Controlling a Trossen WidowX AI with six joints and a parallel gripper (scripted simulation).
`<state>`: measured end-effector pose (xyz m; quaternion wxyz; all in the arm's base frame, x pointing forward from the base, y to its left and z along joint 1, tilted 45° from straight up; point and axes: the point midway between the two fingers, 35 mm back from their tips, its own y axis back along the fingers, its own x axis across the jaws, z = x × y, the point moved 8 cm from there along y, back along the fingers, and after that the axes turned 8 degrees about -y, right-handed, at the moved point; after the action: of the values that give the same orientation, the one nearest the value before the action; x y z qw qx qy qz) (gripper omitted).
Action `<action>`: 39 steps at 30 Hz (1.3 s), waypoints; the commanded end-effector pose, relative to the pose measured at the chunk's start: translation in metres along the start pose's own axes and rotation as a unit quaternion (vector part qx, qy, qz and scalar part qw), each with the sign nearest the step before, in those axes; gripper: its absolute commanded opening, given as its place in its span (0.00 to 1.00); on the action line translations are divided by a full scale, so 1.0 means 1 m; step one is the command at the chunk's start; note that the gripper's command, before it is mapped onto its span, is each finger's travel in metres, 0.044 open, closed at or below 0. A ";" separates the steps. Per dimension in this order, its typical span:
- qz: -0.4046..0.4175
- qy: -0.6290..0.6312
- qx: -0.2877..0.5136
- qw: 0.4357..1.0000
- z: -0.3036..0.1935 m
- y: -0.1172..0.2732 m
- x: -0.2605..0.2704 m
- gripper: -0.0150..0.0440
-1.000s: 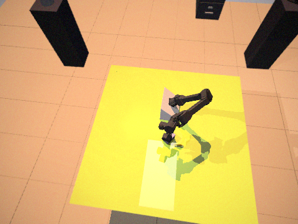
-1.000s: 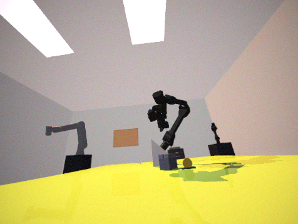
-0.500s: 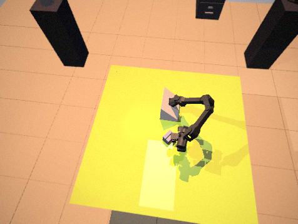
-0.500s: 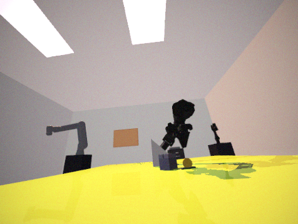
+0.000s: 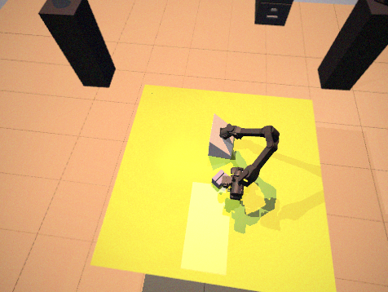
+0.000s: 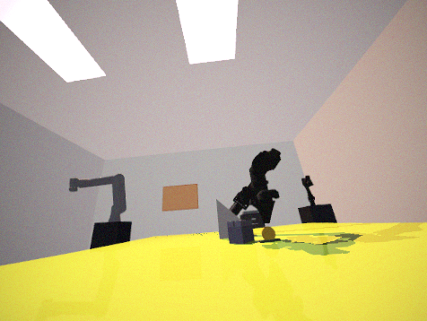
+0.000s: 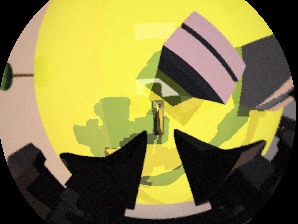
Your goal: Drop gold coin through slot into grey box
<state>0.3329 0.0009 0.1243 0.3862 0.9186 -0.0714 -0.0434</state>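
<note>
Gold showed edge-on in the wrist view, the coin standing upright in its dark-green holder on the yellow table, ahead of the gripper and lined up with the gap between the two fingers. The fingers stood partly apart and held nothing. To do this approach well, the arm should probably descend straight, keeping the coin centred so each pad meets a flat face, then close gently above the holder's rim. Just beside it sat the grey box, lid shut, its dark slot facing up; what lay inside could not be seen, though the coin was plainly not yet there.
</note>
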 end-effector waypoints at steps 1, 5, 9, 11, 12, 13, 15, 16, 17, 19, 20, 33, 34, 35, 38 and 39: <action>-0.001 -0.003 0.003 1.000 0.000 -0.006 0.000 0.53; -0.001 -0.003 0.003 1.000 0.000 -0.013 0.000 0.53; -0.001 -0.003 0.003 1.000 0.000 -0.019 0.000 0.53; -0.001 -0.003 0.003 1.000 0.000 -0.023 0.000 0.53; -0.001 -0.003 0.003 1.000 0.000 -0.024 0.000 0.53; -0.001 -0.003 0.003 1.000 0.000 -0.026 -0.001 0.53; -0.001 -0.003 0.003 1.000 0.000 -0.029 -0.001 0.53; -0.001 -0.003 0.003 1.000 0.000 -0.030 -0.001 0.53; -0.001 -0.003 0.003 1.000 0.000 -0.032 -0.001 0.53; -0.001 -0.003 0.004 1.000 0.000 -0.035 -0.001 0.53; -0.001 -0.003 0.004 1.000 -0.001 -0.037 -0.001 0.53; -0.002 -0.003 0.004 1.000 -0.001 -0.048 -0.002 0.35; -0.002 -0.003 0.004 1.000 -0.001 -0.048 -0.002 0.30; -0.002 -0.003 0.004 1.000 -0.001 -0.048 -0.002 0.26; -0.002 -0.003 0.004 1.000 -0.001 -0.048 -0.002 0.25; -0.002 -0.003 0.004 1.000 -0.001 -0.048 -0.002 0.25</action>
<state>0.3353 0.0349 0.0905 0.3842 0.9195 -0.0703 -0.0444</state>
